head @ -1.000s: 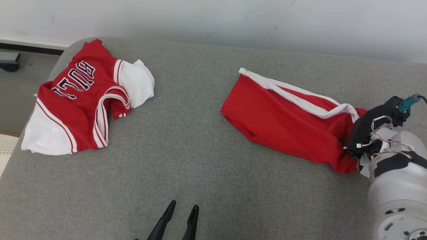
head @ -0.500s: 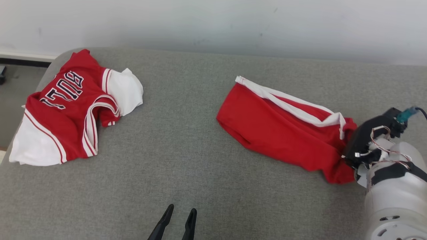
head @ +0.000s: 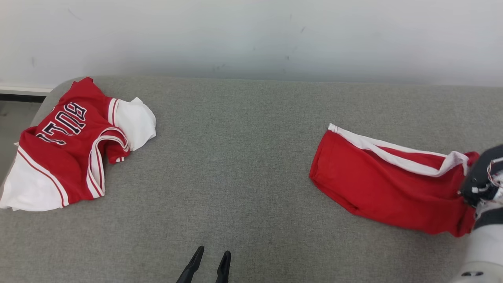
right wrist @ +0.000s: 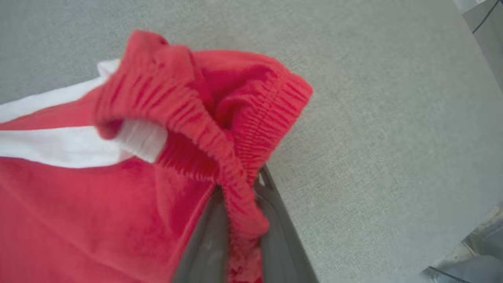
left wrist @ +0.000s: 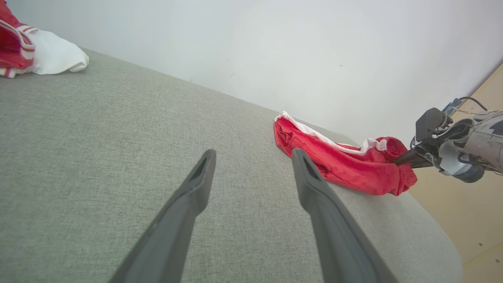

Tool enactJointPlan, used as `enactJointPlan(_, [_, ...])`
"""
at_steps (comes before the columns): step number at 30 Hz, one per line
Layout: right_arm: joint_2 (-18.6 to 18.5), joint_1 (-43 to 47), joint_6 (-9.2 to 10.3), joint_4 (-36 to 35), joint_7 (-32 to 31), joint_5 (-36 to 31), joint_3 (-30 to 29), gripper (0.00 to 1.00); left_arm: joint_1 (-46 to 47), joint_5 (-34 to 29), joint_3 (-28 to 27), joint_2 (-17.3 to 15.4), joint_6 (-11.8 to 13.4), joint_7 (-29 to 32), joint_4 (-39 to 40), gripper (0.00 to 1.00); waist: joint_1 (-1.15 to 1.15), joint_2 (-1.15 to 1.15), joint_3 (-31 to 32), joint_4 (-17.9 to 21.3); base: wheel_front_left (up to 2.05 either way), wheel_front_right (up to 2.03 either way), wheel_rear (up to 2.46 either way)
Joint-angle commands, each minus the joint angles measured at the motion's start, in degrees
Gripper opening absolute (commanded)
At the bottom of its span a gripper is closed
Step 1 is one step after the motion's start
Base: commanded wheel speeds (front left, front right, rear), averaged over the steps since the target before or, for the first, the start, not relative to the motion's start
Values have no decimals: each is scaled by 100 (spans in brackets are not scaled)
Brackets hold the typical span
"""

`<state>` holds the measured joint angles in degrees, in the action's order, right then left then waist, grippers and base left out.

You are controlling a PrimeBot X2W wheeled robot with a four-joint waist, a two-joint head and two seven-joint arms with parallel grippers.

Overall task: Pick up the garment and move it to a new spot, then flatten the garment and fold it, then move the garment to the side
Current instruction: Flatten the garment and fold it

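Far left, by the rounded corner of the grey woven fabric surface (head: 243, 157), lies a crumpled red-and-white short-sleeved jersey (head: 67, 157). Its dark, white-edged lettering is upside down in the head view and reads "BULL"; anything further is lost in a fold. The left wrist view catches only a corner of the jersey, cut off by the frame.

Low centre is the left gripper (head: 213, 250), jaws apart with nothing between them, over bare fabric. The left wrist view (left wrist: 253, 157) confirms the gap. I can't tell whether the tips touch the surface.

Right of centre are the red knit shorts with a white side stripe (head: 385, 196), lying on the surface well apart from the jersey, stripe along the far edge.

Far right is the right gripper (head: 469, 188). In the head view its fingers are hidden behind the black wrist housing and half cut off by the frame. Side-on, the left wrist view shows a dark finger going into the bunched, raised waistband end. The right wrist view shows the jaws clamped on the ribbed elastic waistband (right wrist: 239, 220), slightly blurred.
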<state>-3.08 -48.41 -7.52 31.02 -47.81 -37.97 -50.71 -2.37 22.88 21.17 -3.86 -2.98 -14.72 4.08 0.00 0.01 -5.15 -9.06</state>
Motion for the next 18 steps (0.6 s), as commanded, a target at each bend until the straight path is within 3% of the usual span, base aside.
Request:
enactJointPlan(1, [42, -207, 4, 169, -113, 181, 78, 0, -71, 52, 4, -47, -14, -10, 6, 100, 0, -1, 26, -38, 0, 0, 0])
enactJointPlan(8, [14, -803, 3, 1203, -255, 1458, 594, 0, -118, 109, 29, -45, 9, -12, -37, 100, 0, -1, 183, -260, 0, 0, 0])
enactJointPlan(15, [25, -1031, 2, 1984, 52, 1854, 676, 0, -123, 132, 100, -38, 7, -13, -84, 100, 0, -1, 253, -631, 0, 0, 0])
enactJointPlan(18, [26, -980, 2, 2268, 229, 1667, 536, 0, -126, 120, 150, -41, -10, 3, -120, 100, 0, -1, 281, -813, 0, 0, 0])
